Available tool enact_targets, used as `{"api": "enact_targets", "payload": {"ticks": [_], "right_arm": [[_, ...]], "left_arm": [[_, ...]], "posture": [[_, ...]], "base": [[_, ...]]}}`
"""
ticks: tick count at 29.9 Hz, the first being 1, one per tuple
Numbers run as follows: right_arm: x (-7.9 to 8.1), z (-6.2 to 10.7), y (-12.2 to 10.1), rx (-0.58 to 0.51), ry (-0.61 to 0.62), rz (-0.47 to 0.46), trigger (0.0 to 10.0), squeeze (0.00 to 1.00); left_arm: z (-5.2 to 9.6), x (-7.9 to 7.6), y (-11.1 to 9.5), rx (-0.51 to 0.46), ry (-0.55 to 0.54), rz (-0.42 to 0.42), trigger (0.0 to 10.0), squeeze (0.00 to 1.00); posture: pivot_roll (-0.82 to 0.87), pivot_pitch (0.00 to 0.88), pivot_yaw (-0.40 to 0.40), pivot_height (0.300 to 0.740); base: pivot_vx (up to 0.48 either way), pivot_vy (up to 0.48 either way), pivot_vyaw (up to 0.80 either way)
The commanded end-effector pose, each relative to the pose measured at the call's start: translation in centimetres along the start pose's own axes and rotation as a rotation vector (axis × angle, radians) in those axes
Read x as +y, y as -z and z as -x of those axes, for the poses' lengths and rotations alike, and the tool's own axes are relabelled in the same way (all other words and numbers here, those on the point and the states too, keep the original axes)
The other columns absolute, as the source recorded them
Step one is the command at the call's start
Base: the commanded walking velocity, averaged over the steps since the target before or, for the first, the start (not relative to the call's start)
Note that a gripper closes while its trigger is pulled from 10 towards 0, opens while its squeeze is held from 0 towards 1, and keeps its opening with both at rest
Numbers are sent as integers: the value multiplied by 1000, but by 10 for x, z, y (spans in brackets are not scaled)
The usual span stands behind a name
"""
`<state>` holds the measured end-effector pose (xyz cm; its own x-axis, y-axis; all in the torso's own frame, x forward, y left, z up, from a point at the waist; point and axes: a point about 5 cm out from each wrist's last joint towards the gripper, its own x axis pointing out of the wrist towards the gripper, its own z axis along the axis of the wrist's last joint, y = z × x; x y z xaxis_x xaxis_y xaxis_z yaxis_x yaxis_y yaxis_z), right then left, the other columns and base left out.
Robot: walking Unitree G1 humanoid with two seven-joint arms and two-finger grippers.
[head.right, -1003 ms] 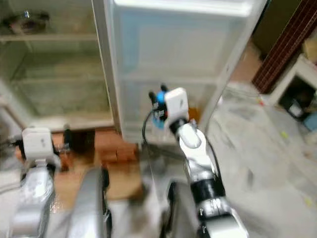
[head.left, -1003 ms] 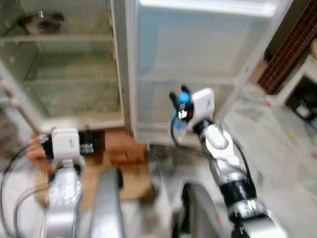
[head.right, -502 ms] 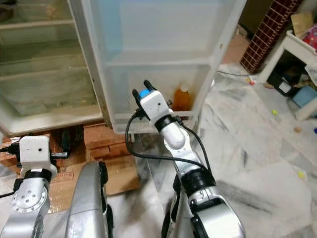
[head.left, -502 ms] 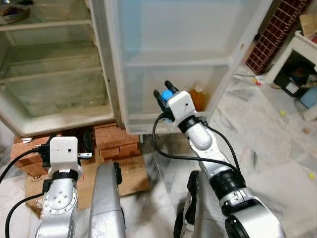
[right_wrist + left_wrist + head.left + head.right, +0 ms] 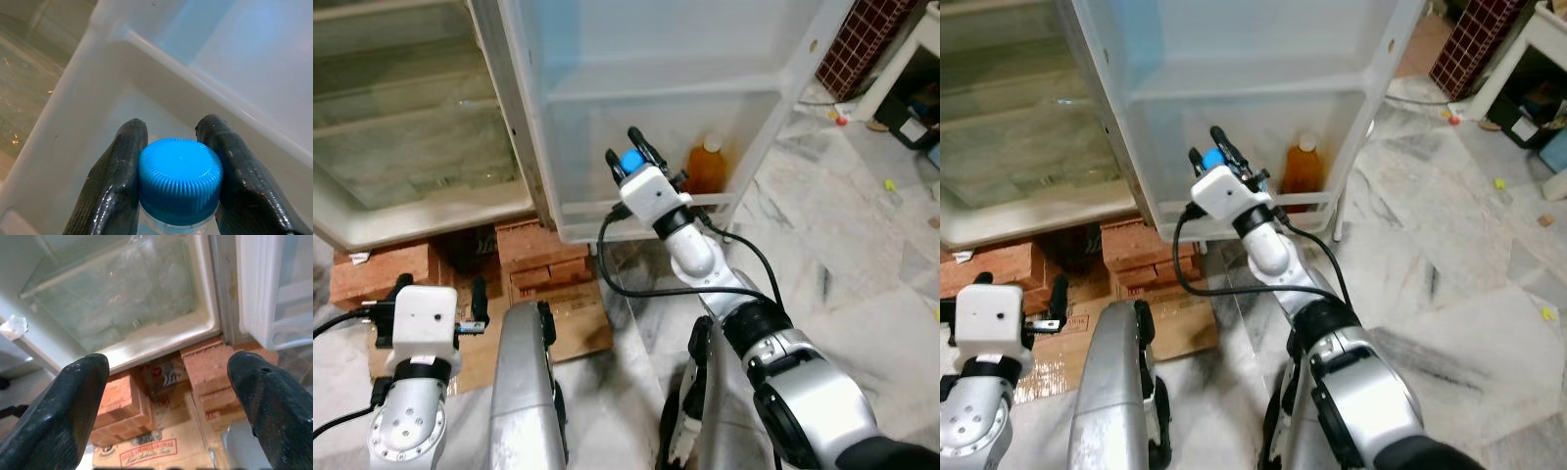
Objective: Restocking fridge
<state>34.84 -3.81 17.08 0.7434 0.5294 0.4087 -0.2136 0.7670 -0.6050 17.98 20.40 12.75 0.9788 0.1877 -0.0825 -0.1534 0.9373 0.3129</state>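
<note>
Since half a second ago, the right gripper [image 5: 633, 162] has been carried further into the lower door shelf [image 5: 646, 211] of the open fridge door [image 5: 656, 59]. It is clenched on a clear bottle with a blue cap [image 5: 179, 179], the cap pinched between the two black fingers [image 5: 117, 181] near the centre of the eye views. An orange juice bottle [image 5: 707, 166] stands upright in the same shelf, just to the right of the gripper. The fridge interior [image 5: 401, 127], with its glass shelves, occupies the upper left. The fridge is propped on red bricks [image 5: 529, 259], and flattened cardboard [image 5: 578, 328] is spread below them. Grey-veined marble floor [image 5: 842, 245] fills the right side, with a brick-patterned wall [image 5: 862, 39] at the upper right. The left gripper [image 5: 166, 396] is held released at the lower left, its fingers spread wide above the bricks.
</note>
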Motion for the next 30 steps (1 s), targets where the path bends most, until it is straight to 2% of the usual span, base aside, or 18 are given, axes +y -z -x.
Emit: {"api": "enact_targets", "payload": {"ticks": [1,9,15,23,28,29,30], "right_arm": [[0,-10,-11,-72,3,39,10000,0],[-14,-28,-33,-187,66,42,10000,0],[-8,-24,-30,-196,57,60,10000,0],[12,0,5,-7,5,85,10000,0],[16,8,16,65,-5,84,10000,0],[12,11,25,145,23,55,10000,0],[11,11,27,165,31,48,10000,0]], "left_arm": [[4,1,-1,15,5,-17,10000,0],[8,-1,-4,27,16,-11,10000,0],[10,-3,-4,39,17,-9,10000,0],[17,-2,-4,56,16,-15,10000,0],[18,-2,-5,58,18,-17,10000,0],[18,-2,-5,59,19,-17,10000,0],[18,-2,-5,60,20,-17,10000,0]], "posture": [[357,280,-17,484],[353,287,-24,484],[355,290,-28,484],[372,310,-26,484],[375,316,-24,484],[374,317,-24,484],[374,317,-24,484]], "base": [[0,0,0],[0,0,0],[0,0,0],[0,0,0],[0,0,0],[0,0,0],[0,0,0]]}}
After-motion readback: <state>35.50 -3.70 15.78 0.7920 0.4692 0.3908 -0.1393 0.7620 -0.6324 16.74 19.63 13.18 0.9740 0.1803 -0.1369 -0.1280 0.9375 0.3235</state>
